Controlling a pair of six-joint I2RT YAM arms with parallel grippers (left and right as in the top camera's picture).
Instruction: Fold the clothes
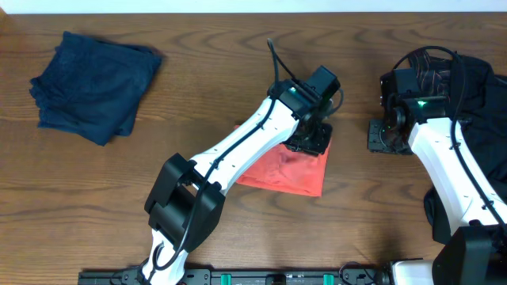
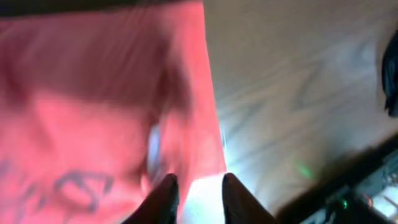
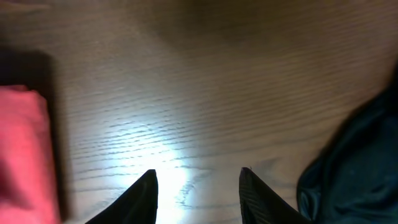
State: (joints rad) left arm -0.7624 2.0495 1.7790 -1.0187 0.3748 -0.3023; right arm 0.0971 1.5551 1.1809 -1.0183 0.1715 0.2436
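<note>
Coral T-shirt [image 1: 289, 170] lies under the left hand [image 2: 199, 182], slightly parted; right hand [image 3: 198, 174] gapes, empty, above table [image 3: 217, 93].

The coral-red T-shirt [image 1: 289, 172] lies folded into a flat, roughly four-sided shape near the middle of the desk [image 1: 238, 63]. Its upper edge is hidden in the overhead view. The left wrist view shows blurred red cloth with dark lettering low on the left. A navy garment [image 1: 91, 83], loosely folded and rumpled, sits well apart at the far left. Black garments [image 1: 475, 87] lie heaped at the right edge.
</note>
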